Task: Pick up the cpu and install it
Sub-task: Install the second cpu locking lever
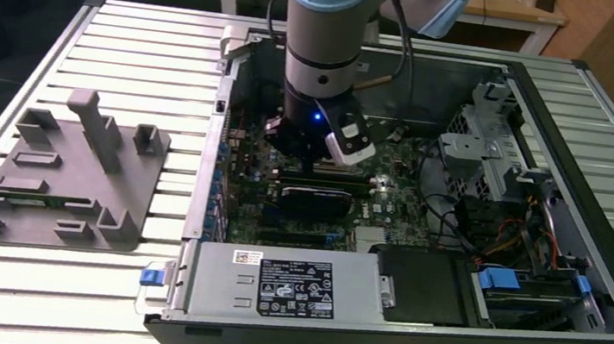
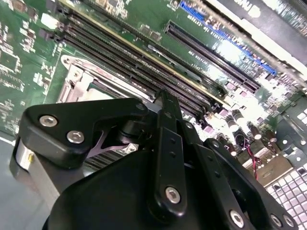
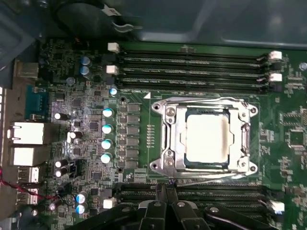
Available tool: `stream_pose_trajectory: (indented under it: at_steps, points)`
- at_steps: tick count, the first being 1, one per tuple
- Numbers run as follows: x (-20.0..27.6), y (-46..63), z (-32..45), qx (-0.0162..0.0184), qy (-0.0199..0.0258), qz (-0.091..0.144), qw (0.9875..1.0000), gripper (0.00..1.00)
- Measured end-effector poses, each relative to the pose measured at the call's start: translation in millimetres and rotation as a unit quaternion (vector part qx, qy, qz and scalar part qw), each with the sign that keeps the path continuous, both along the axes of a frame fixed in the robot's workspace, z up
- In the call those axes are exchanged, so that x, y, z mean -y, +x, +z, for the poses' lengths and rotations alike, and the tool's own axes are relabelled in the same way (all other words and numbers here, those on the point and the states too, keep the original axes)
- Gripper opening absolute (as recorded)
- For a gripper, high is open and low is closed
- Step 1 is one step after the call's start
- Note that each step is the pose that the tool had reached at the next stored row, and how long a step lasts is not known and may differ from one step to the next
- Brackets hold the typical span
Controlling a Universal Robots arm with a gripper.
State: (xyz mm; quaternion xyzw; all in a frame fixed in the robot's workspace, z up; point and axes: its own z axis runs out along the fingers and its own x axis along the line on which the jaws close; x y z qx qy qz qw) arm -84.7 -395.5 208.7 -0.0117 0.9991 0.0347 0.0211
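Cpu (image 3: pixel 207 139) sits flat inside the socket (image 3: pixel 169 139), silvery-pale top up, metal frame around all four of its edges, frame screws at the corners

Gripper (image 3: pixel 166 188) is just beside the socket, off the frame edge that faces the nearer RAM slots (image 3: pixel 216 195), tips over that slot row; fingers pressed together, nothing between them, not touching the cpu

In the second wrist view the gripper (image 2: pixel 165 98) shows as black linkage with silver screws, and part of the socket (image 2: pixel 79 79) frame shows just past it

More RAM slots (image 3: pixel 192 67) lie on the far side of the socket from the gripper, white latches at their ends

Capacitors (image 3: pixel 107 128) stand in a row beside the socket, on the side toward the rear ports (image 3: pixel 26 143)

Motherboard (image 3: pixel 72 105) green, socket mounted on it

Exterior view: arm (image 1: pixel 327 18) reaches straight down into the open case (image 1: pixel 593 100), gripper (image 1: pixel 306 156) low over the board near the case middle, blue light on the wrist

Power supply (image 1: pixel 271 285) with label fills the near case edge, well apart from the socket area

Grey fixture (image 1: pixel 62 187) lies on the slatted table (image 1: pixel 147 50) outside the case, on the exterior view's left
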Motion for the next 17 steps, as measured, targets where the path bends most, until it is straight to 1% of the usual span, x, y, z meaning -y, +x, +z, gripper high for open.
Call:
stream_pose_trajectory:
  at_steps: [4,10,13,16,17]
  points:
    - [0.1,-0.7,-2.9,0.0,0.0073,0.006,1.0,0.11]
    - [0.1,-1.4,-6.8,0.0001,0.0226,0.014,0.9996,0.11]
    - [0.1,-1.9,-7.7,0.0001,0.0282,0.017,0.9994,0.11]
    - [0.1,-2.2,-8.6,0.0001,0.0355,0.02,0.9992,0.11]
    - [0.1,-2.3,-9.0,0.0002,0.0366,0.021,0.9991,0.11]
